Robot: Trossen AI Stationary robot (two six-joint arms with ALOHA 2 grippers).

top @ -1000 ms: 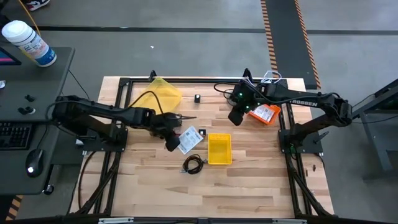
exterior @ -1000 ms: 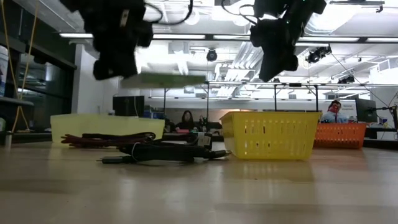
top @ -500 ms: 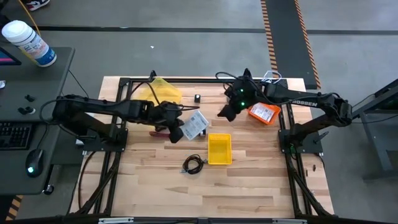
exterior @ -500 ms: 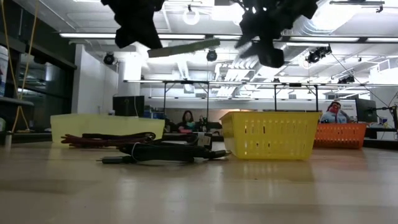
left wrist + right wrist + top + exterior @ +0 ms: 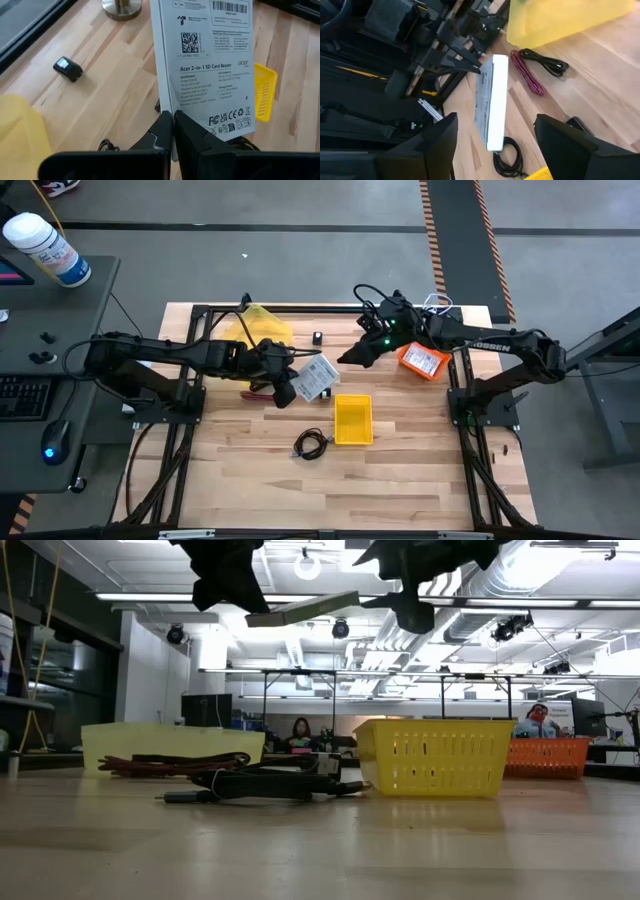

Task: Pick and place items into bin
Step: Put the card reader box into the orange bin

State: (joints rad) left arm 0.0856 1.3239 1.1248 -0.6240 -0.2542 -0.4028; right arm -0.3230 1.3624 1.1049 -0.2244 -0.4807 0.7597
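My left gripper [image 5: 291, 389] is shut on a white printed flat packet [image 5: 316, 378], which is up in the air left of the middle of the table [image 5: 303, 608]. My right gripper [image 5: 349, 357] stands open just right of the packet, its fingers [image 5: 439, 144] spread and pointing at the packet's edge [image 5: 492, 102] without touching it. The yellow bin [image 5: 352, 420] stands on the table nearer the front. A coiled black cable [image 5: 311, 444] lies left of the bin. A tiny black block [image 5: 317, 338] lies toward the far edge. A bundled dark red cable [image 5: 526, 74] lies under the left arm. My left gripper pinches the packet's short end [image 5: 172, 114] between its two fingers. The fingers come from the table's left, slanting down. The packet sticks out past the fingers toward the right, lifted clear of the table, with its free end [image 5: 350, 600] tilted a little upward.
A pale yellow bin stands at the far left and an orange basket with a white packet [image 5: 424, 361] in it at the far right by the right arm. A grey metal cone [image 5: 121, 6] stands beyond the black block. Bare wood [image 5: 400, 480] lies toward the near edge.
My left gripper has risen and rolled, lifting the packet clear of the table and swinging its free end up. My right gripper has tipped up toward level, moved left toward the packet and opened wide.
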